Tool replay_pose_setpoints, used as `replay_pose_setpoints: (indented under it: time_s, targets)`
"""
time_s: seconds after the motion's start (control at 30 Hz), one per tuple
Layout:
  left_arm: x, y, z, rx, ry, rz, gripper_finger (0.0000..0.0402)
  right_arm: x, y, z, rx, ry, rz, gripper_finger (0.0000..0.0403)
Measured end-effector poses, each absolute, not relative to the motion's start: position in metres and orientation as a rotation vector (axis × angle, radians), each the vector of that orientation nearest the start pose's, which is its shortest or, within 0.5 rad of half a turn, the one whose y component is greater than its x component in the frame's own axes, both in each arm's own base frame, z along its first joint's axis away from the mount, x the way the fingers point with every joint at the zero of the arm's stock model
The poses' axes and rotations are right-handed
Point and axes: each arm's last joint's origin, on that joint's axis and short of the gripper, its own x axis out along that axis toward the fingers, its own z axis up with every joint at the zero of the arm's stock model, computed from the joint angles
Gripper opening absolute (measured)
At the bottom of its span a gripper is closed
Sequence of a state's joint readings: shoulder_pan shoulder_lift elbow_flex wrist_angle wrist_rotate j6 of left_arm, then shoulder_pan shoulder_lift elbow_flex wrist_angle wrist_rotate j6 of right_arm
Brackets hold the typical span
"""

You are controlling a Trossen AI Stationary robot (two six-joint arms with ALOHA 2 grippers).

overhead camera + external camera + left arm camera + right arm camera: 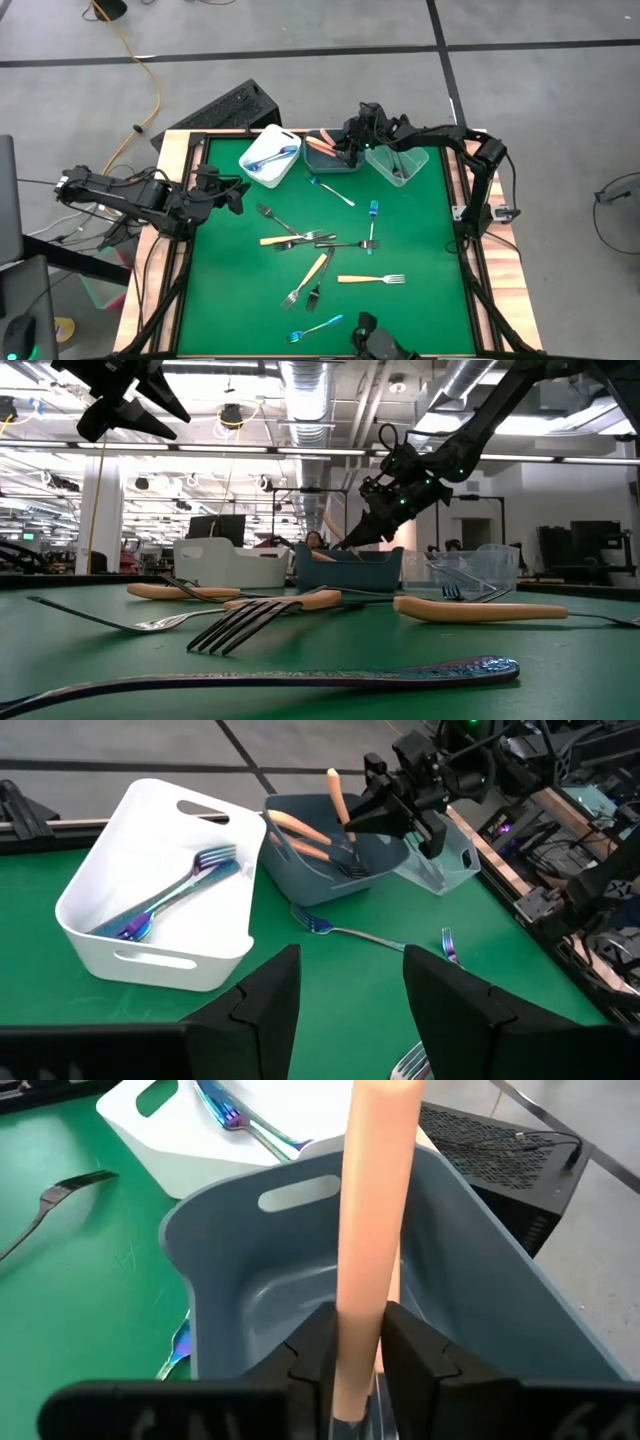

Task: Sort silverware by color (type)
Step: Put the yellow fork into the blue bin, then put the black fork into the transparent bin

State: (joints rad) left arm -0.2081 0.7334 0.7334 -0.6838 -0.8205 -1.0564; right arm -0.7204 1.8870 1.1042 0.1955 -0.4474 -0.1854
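My right gripper (pixel 362 1355) hovers over the grey-blue bin (pixel 332 160), shut on an orange-handled fork (pixel 372 1200). Two more orange handles (pixel 300 828) lie inside that bin. The white bin (pixel 150 935) holds blue-handled forks (pixel 175 895), and the clear bin (pixel 397 165) two black-handled ones. My left gripper (pixel 345 1010) is open above the mat's left part, near the white bin, touching nothing. Loose forks with orange (pixel 372 279), blue (pixel 318 326) and black (pixel 270 214) handles lie flat on the green mat. My right gripper pinches the orange fork's handle (pixel 350 1330) between its two fingers, at the handle's lower end near the metal neck. The fingers come slanting down from the table's right. The fork stands almost upright, handle end up (pixel 334 782), head down inside the grey-blue bin.
The three bins stand in a row along the mat's far edge. Loose forks crowd the middle of the green mat (pixel 420 240). A blue fork (pixel 335 190) lies just in front of the grey-blue bin. Wooden rails (pixel 175 160) border the mat.
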Motion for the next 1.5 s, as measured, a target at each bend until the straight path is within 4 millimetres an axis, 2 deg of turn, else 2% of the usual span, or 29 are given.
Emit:
replay_pose_setpoints:
  time_s: [0.23, 0.57, 0.7, 0.9, 1.0, 1.1, 1.33, 1.5]
  targets:
    - [0.138, -0.008, 0.285, -0.652, 0.229, 0.824, 0.0162, 0.306, -0.252, 0.172, 0.137, 0.514, -0.216, 0.0127]
    - [0.138, -0.008, 0.285, -0.653, 0.23, 0.824, 0.0162, 0.306, -0.252, 0.172, 0.121, 0.516, -0.216, 0.0211]
    - [0.138, -0.008, 0.285, -0.653, 0.23, 0.824, 0.0162, 0.309, -0.255, 0.18, 0.107, 0.499, -0.218, 0.0223]
    - [0.138, -0.008, 0.285, -0.654, 0.23, 0.823, 0.0162, 0.322, -0.266, 0.215, 0.089, 0.494, -0.216, 0.0219]
    - [0.138, -0.008, 0.285, -0.652, 0.231, 0.823, 0.0162, 0.327, -0.271, 0.241, 0.066, 0.531, -0.205, 0.0219]
    - [0.138, -0.008, 0.284, -0.649, 0.235, 0.824, 0.0162, 0.328, -0.275, 0.27, 0.05, 0.619, -0.268, 0.0219]
    - [0.136, -0.007, 0.283, -0.631, 0.257, 0.832, 0.0162, 0.313, -0.27, 0.331, 0.114, 0.832, -0.414, 0.0218]
    - [0.136, -0.007, 0.282, -0.626, 0.275, 0.829, 0.0162, 0.3, -0.254, 0.36, 0.242, 0.933, -0.409, 0.0218]
